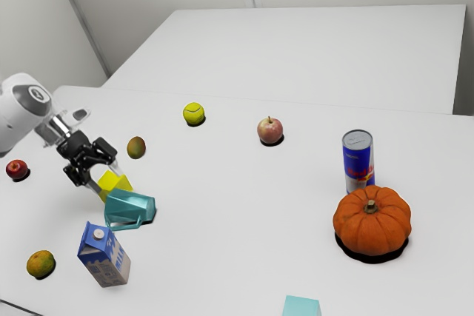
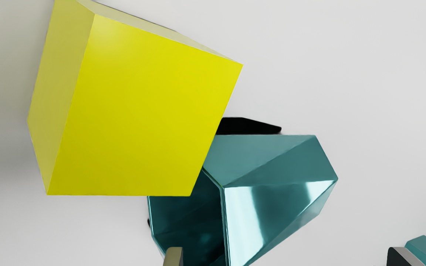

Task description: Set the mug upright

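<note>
The mug lies on its side on the worktop, not upright. Its closed base points toward the exterior view's right, its open mouth faces back toward the arm, and its handle is on the side toward the milk carton. The tool is low, beside the yellow block and near the mouth of the mug. Its two fingers stand wide apart, with nothing gripped between them. In the wrist view, one fingertip overlaps the dark opening of the mug, and the other is next to the handle; whether either touches the mug I cannot tell. The yellow block covers part of the mug's rim in that view, and I cannot tell if block and mug touch.

The milk carton stands upright near the mug, with a green and orange fruit to the exterior view's left of it. A red apple is near that view's left edge. Beyond the tool are a small brownish-green fruit and a tennis ball. A paler apple sits farther toward the exterior view's right, then a blue drink can standing just behind an orange pumpkin. A light blue block shows at the near edge.
</note>
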Controlling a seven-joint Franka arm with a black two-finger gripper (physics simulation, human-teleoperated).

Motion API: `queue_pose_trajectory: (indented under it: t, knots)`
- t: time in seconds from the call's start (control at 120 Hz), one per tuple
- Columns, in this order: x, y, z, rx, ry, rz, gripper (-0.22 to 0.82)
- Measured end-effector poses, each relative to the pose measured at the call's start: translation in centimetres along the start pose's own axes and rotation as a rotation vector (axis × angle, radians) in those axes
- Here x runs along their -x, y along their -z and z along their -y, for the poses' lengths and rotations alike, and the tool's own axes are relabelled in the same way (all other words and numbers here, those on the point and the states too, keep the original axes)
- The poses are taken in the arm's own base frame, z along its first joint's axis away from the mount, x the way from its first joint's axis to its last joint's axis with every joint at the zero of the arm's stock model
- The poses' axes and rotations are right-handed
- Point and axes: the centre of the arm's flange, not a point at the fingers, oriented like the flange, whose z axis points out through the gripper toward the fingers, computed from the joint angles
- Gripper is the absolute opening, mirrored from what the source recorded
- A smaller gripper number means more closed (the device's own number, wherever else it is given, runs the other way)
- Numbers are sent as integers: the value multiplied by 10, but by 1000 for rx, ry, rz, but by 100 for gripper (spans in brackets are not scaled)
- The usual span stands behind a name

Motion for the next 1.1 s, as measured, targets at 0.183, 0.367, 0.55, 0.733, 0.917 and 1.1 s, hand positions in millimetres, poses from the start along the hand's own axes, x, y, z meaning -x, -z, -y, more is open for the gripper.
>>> queue_pose_trajectory:
  t: [0.183,0.367,0.55,0.733,0.917,1.1]
  knots:
    - [-1,-13,9,29,-16,16,60]
    - [-3,-25,19,62,-17,29,60]
    - [-3,-46,22,107,-14,42,60]
    - [-4,-56,18,137,-20,35,60]
    - [-5,-56,16,146,-28,25,20]
    - [-7,-52,-5,132,-60,21,0]
